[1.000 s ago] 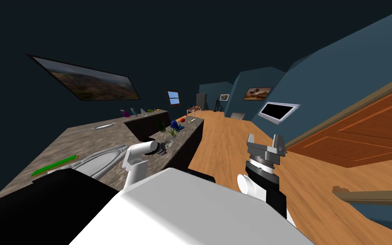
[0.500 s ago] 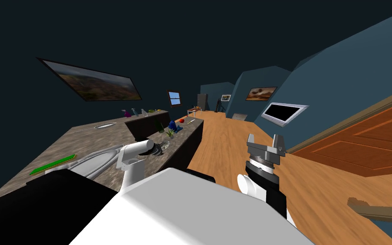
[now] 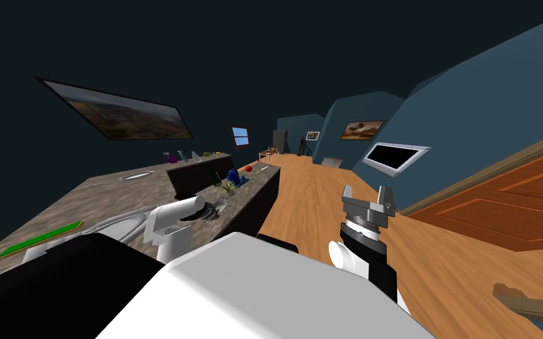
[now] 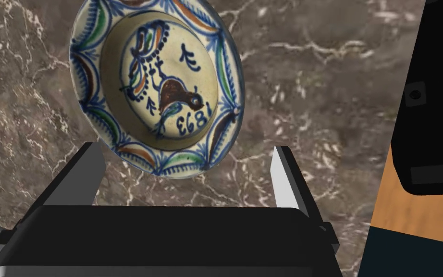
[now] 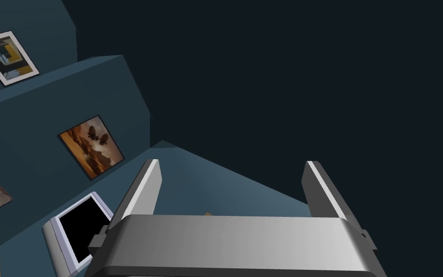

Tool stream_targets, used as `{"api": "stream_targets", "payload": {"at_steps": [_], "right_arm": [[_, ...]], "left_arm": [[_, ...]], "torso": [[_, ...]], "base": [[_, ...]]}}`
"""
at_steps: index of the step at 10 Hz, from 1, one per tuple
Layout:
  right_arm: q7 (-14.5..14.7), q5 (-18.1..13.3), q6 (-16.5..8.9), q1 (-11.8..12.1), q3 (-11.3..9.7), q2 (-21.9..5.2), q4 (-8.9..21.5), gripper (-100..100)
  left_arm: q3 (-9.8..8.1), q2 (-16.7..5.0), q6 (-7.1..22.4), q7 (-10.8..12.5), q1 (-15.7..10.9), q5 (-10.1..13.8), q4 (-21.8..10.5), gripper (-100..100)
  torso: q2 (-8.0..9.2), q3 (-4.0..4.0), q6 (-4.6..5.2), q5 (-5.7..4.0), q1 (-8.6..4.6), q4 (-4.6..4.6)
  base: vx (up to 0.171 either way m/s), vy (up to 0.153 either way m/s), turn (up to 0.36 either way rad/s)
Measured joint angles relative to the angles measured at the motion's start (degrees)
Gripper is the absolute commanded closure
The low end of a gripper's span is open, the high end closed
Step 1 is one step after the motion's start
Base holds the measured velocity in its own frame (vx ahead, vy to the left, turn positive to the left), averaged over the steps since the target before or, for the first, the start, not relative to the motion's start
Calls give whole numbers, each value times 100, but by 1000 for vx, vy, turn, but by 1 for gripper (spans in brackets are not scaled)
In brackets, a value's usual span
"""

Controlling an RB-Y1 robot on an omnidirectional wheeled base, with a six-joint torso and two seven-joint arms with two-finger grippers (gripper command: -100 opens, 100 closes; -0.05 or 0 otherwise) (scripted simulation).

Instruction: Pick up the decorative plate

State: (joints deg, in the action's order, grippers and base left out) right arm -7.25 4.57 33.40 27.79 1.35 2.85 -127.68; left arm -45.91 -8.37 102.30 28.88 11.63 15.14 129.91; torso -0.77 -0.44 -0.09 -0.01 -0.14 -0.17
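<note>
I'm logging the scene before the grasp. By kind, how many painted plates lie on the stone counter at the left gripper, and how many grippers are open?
decorative plate: 1
open grippers: 2, the left gripper and the right gripper
Total: 3

Left pincer (image 4: pixel 184 147) spread wide, tilted forward and down; right pincer (image 3: pixel 367 189) likewise spread, upright.

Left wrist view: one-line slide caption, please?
Open left tool poised over the painted bird plate on the brown marble counter.
</note>
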Motion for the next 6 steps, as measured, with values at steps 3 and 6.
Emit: {"api": "stream_targets", "payload": {"at_steps": [3, 6], "right_arm": [[0, 0, 0, -1, 0, 0, 0, 0], [0, 0, 0, 0, 0, 0, 0, 0]], "left_arm": [[-216, 8, -34, 315, 226, 14, 105, -100], [-390, 83, -26, 671, 497, 7, 242, -100]], "torso": [[14, 7, 0, 1, 7, 2], [-2, -1, 0, 4, 16, -1]], "base": [[109, -47, -2], [148, -25, -2]]}}
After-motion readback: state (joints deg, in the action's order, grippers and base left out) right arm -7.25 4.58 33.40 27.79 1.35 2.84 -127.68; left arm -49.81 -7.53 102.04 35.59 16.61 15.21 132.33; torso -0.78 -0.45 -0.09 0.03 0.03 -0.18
